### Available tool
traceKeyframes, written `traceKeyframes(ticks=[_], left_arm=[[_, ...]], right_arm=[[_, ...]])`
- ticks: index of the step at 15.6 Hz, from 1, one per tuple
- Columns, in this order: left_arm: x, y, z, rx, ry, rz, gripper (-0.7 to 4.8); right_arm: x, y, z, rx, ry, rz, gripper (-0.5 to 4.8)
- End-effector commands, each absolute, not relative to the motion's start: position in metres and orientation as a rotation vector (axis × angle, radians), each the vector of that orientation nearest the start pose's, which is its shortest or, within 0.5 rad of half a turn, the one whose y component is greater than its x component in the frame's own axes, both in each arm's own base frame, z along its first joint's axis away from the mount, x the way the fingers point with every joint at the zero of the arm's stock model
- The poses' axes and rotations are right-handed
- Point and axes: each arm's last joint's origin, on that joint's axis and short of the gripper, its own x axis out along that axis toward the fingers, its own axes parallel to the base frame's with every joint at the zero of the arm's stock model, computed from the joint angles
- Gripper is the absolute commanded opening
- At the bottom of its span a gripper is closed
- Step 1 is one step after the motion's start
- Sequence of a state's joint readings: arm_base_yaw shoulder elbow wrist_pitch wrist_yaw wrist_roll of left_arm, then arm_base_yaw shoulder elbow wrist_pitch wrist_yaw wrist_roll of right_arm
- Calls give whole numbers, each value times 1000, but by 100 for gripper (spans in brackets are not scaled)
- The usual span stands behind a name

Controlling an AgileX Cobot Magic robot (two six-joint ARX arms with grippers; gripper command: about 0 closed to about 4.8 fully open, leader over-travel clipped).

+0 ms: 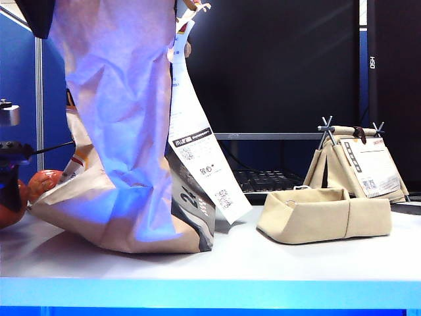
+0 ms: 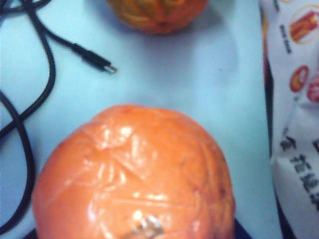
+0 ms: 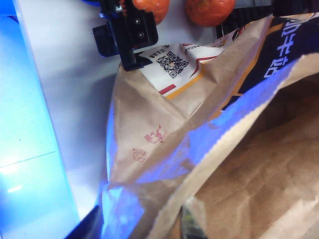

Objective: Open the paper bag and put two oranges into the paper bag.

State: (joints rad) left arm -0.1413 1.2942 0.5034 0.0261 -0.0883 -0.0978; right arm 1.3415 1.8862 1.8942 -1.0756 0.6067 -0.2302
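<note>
The paper bag [image 1: 125, 164] hangs tall over the left half of the table, its base on the tabletop and its long white receipt [image 1: 197, 151] trailing down. My right gripper [image 3: 139, 225] is shut on the paper bag [image 3: 164, 134] at its rim, one finger inside and one outside. Two oranges [image 1: 43, 181] lie left of the bag. The nearer orange [image 2: 134, 174] fills the space between the left gripper's jaws, and their fingers barely show. The other orange [image 2: 157, 15] lies just beyond. My left gripper [image 1: 10, 174] is low at the far left edge.
A black cable [image 2: 30, 99] with a loose plug [image 2: 97, 62] lies on the table beside the oranges. A low beige folded bag [image 1: 325, 214] and a beige bag with stick handles [image 1: 355, 164] stand at the right. A keyboard [image 1: 263, 179] lies behind.
</note>
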Motion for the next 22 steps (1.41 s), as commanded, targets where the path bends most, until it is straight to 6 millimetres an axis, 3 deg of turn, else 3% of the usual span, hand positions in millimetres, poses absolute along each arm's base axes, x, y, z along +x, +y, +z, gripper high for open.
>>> traceKeyframes(ticks=[1, 3, 7, 8, 10, 12, 16, 19, 22], left_arm=[[238, -31, 185, -21, 728, -14, -5], [239, -31, 228, -19, 646, -22, -5], [214, -28, 347, 29, 336, -74, -5], [206, -30, 381, 31, 278, -172, -5], [200, -33, 419, 7, 221, -321, -5], [212, -40, 435, -38, 274, -499, -5], [245, -51, 421, -112, 490, -717, -5], [242, -53, 428, -155, 547, -832, -5], [225, -51, 444, -138, 603, -849, -5]], right_arm=[[104, 376, 339, -1091, 543, 734, 203], [104, 375, 339, -1099, 550, 734, 203], [104, 374, 338, -1103, 556, 731, 203], [104, 374, 338, -1103, 556, 731, 203], [104, 374, 339, -1101, 555, 731, 203], [104, 374, 339, -1098, 554, 731, 203], [104, 374, 339, -1085, 558, 725, 203], [107, 374, 339, -1075, 560, 720, 203], [108, 374, 340, -1068, 557, 718, 203]])
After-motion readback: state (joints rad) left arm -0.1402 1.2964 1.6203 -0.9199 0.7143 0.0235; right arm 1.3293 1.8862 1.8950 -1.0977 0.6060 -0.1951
